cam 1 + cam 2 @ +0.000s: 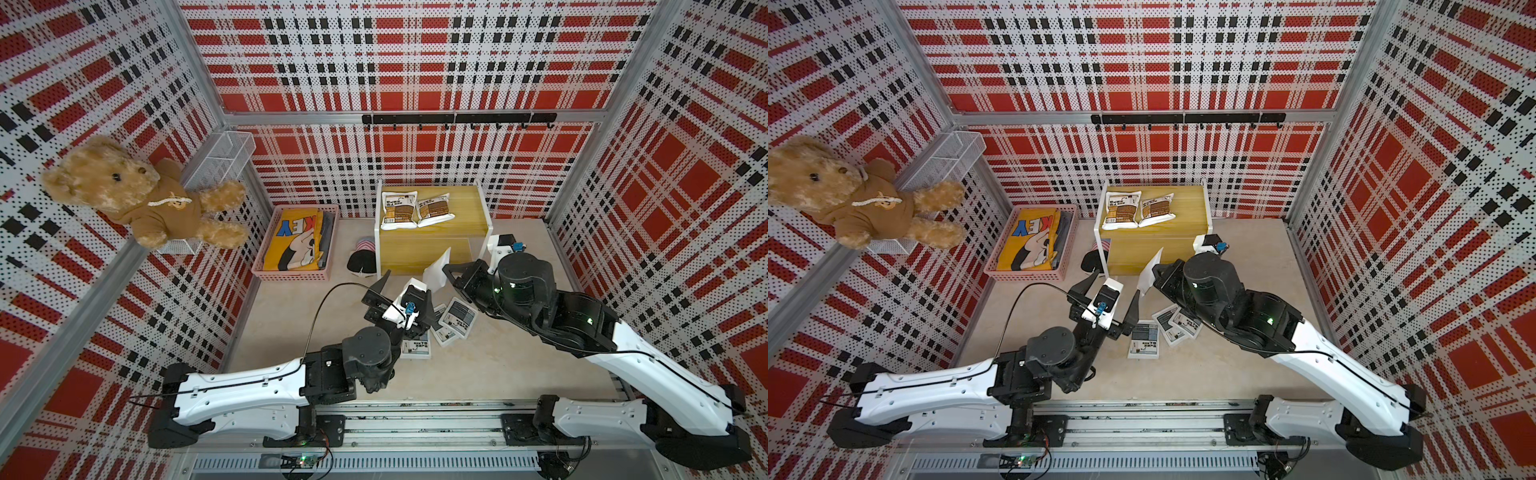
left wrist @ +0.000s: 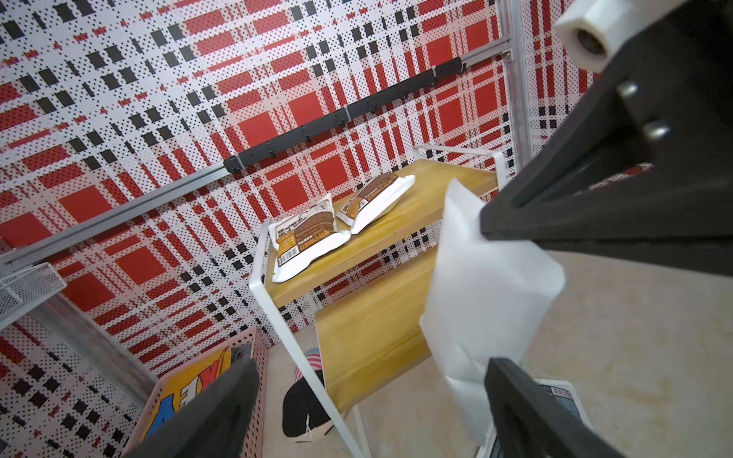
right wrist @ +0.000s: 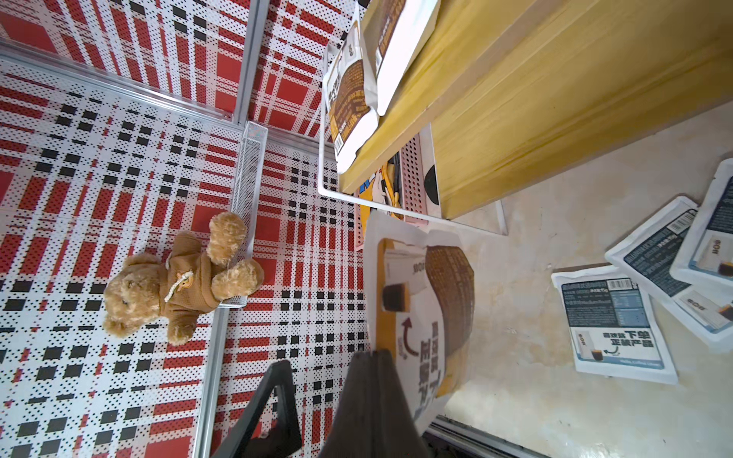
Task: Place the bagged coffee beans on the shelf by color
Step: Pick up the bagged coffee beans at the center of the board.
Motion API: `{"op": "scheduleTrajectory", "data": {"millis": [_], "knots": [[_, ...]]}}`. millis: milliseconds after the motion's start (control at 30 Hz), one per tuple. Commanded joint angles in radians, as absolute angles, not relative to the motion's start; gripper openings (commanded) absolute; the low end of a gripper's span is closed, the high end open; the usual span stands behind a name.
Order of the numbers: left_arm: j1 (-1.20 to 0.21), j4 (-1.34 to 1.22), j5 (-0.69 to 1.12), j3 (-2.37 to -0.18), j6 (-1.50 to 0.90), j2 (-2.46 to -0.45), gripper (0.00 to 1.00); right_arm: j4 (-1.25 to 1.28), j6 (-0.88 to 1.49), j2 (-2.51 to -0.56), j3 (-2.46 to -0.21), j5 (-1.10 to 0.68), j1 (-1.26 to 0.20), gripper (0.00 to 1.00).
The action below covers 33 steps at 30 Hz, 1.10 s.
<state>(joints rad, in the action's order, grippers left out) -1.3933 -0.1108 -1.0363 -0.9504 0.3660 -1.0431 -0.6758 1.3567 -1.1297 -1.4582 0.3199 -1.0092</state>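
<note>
In both top views the right gripper [image 1: 448, 270] was clamped on one edge of a brown-panelled pouch [image 1: 434, 272]. It was lifted edge-up just in front of the shelf [image 1: 467, 203], likely bound for the top tier beside the two brown pouches [image 1: 399, 210] at its left end. The left gripper [image 1: 1118, 283] stood wide, holding nothing, near the three grey pouches [image 1: 1144, 338] overlapping on the table [image 1: 1225, 374], probably readied to take the brown pouch from the right gripper. The left wrist view showed the lower board [image 2: 369, 337] bare, presumably kept for the grey ones. The right wrist view confirmed the pinch on the hanging pouch, its print facing the camera.
</note>
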Motion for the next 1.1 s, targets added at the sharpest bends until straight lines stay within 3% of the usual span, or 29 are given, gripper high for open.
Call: {"op": "scheduleTrajectory", "data": {"millis": [0,267,367,433,567,1067], "knots": [[-1.398,-0.138,-0.975,-0.952,0.344,-1.055,0.93,-0.629,1.373,-1.137,-1.477,0.369,-1.014,0.0],[-1.372,-0.179,-0.939,-0.979,0.332,-1.108,0.81,-0.598,1.388,-1.159,-1.488,0.365,-1.032,0.0],[-1.354,-0.194,-0.941,-1.0,0.334,-1.137,0.62,-0.591,1.393,-1.16,-1.486,0.362,-1.035,0.0],[-1.336,-0.204,-0.932,-1.008,0.334,-1.146,0.58,-0.588,1.393,-1.159,-1.484,0.361,-1.037,0.0],[-1.297,-0.205,-0.904,-1.028,0.307,-1.155,0.39,-0.58,1.395,-1.157,-1.48,0.36,-1.041,0.0],[-1.235,-0.15,-0.776,-1.064,0.266,-1.172,0.0,-0.563,1.406,-1.144,-1.448,0.346,-1.042,0.0]]}}
